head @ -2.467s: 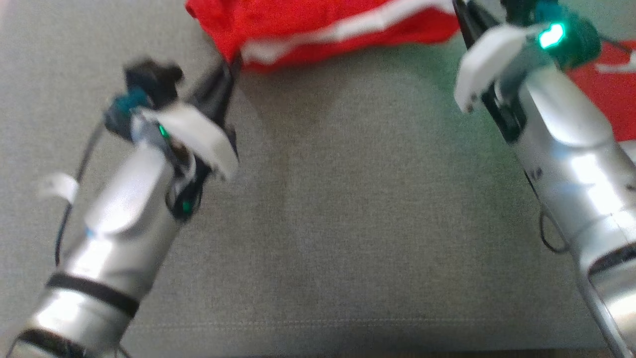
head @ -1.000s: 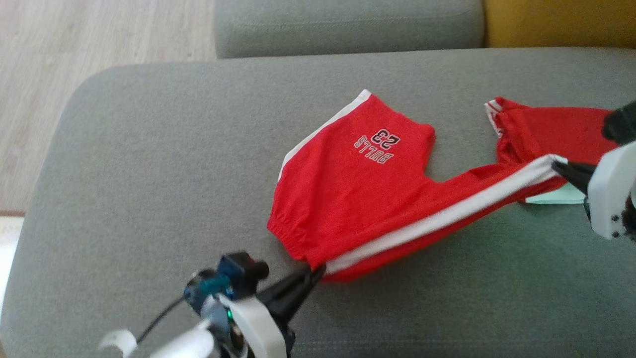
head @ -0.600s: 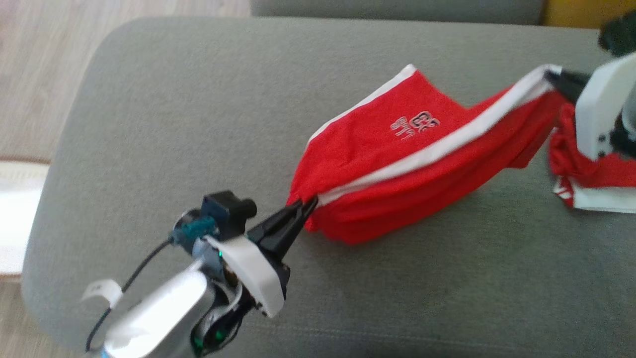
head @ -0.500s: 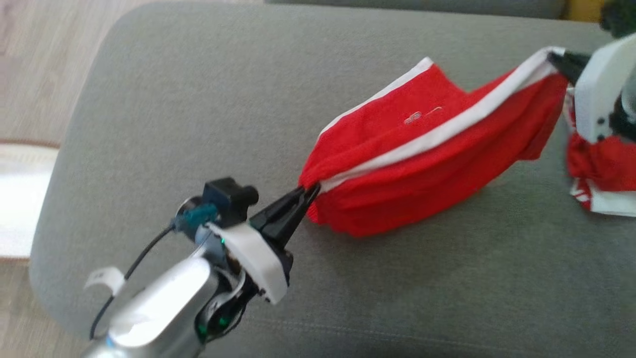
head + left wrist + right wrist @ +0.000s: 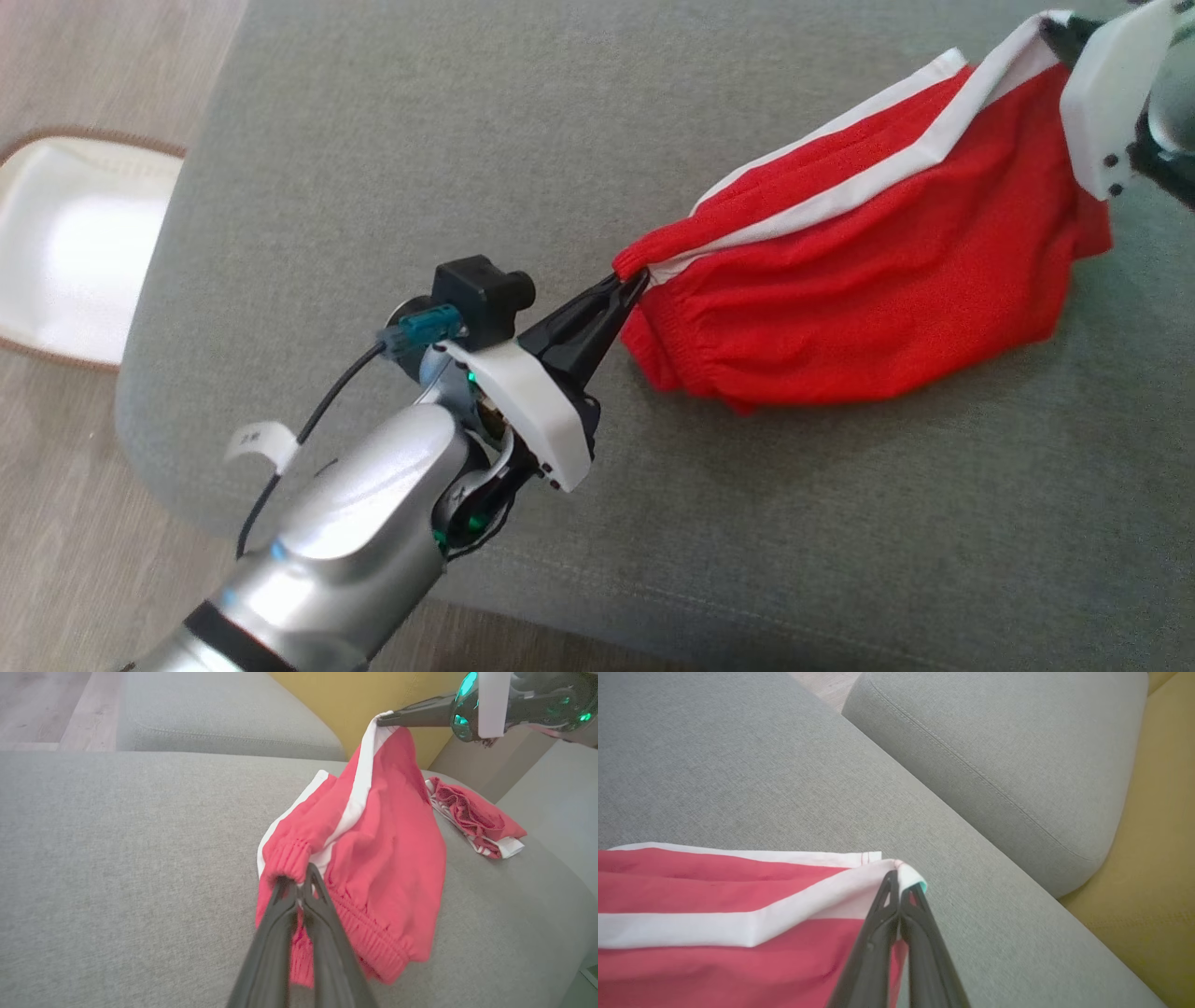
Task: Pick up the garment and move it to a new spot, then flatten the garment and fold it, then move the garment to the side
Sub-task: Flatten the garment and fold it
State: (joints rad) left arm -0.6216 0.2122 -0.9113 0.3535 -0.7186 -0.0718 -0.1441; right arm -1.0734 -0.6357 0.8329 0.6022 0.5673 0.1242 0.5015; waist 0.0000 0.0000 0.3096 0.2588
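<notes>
The garment (image 5: 868, 289) is a pair of red shorts with white side stripes, held stretched between both grippers above the grey sofa seat (image 5: 467, 140). My left gripper (image 5: 633, 276) is shut on its gathered waistband corner (image 5: 292, 861) at the lower left. Up at the top right, my right gripper (image 5: 1055, 28) is shut on the white-striped hem corner (image 5: 903, 870). The cloth (image 5: 383, 858) sags between them, its lower fold resting on the cushion.
A second crumpled red-and-white garment (image 5: 472, 819) lies on the seat beyond the shorts. Grey back cushions (image 5: 1004, 751) and a yellow cushion (image 5: 1153, 868) stand behind. A white mat (image 5: 75, 247) lies on the wooden floor off the sofa's left end.
My left gripper has moved sideways and folded the shorts over, hiding the printed front. The head camera has swung, so the sofa's left end and the floor mat have come into view.
</notes>
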